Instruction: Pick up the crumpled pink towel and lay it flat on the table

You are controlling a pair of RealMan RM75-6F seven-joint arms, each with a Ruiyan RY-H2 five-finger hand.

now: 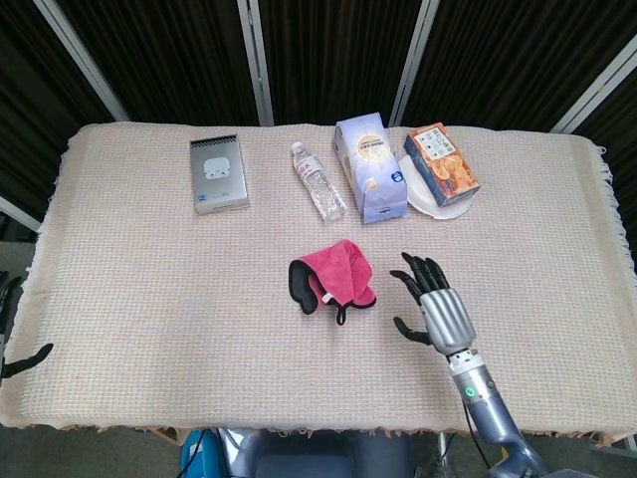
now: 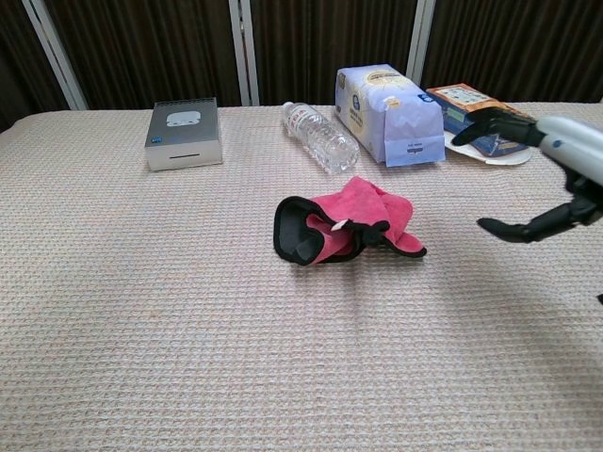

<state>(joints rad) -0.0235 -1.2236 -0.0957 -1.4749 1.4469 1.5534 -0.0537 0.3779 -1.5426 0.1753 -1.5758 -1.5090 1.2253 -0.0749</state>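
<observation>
The crumpled pink towel (image 1: 335, 277) with black trim lies bunched near the table's middle; the chest view shows the pink towel (image 2: 350, 226) as a low heap. My right hand (image 1: 436, 307) hovers just right of it, fingers spread, holding nothing; in the chest view the right hand (image 2: 551, 179) enters from the right edge, clear of the cloth. At the table's left edge only the fingertips of my left hand (image 1: 14, 329) show, spread apart and empty.
Along the back stand a grey box (image 1: 219, 173), a lying water bottle (image 1: 318, 180), a blue-white tissue pack (image 1: 369, 166) and an orange snack box (image 1: 441, 163) on a white plate (image 1: 428, 202). A woven beige cloth (image 1: 149, 289) covers the table.
</observation>
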